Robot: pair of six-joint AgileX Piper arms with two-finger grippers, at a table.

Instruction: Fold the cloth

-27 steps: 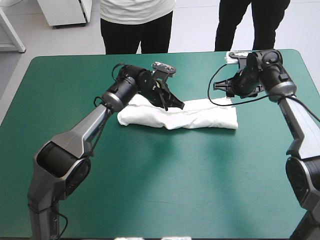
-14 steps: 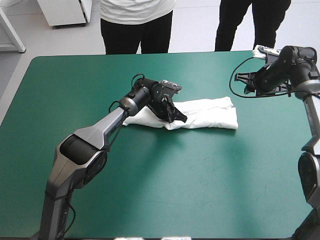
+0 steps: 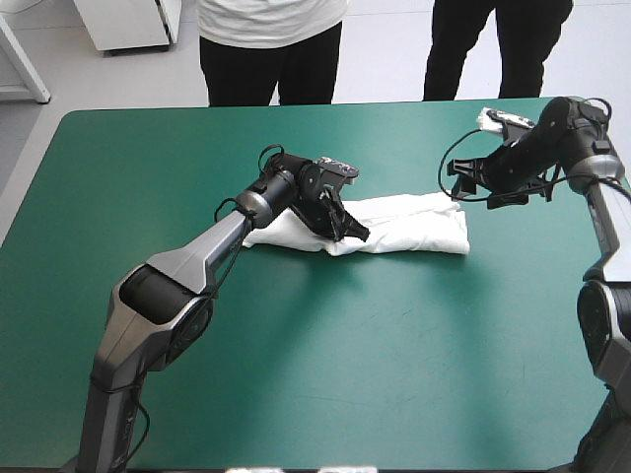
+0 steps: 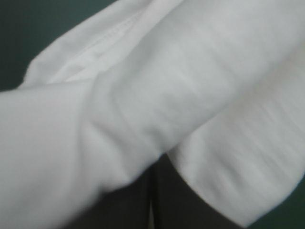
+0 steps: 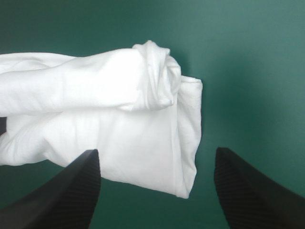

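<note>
White T-shirt (image 3: pixel 414 225) (folded bundle) clenched in L end effector (image 3: pixel 355 234); R end effector (image 5: pixel 156 151) released nearby.

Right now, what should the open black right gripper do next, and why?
Probably ease the right gripper forward to close on the end of the folded white T-shirt: its fingers stand open, that end just ahead; the left gripper grips its middle.

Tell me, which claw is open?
The right gripper: its black fingers stand wide apart, with nothing held, near the T-shirt's end. The left gripper is shut on the T-shirt.
</note>
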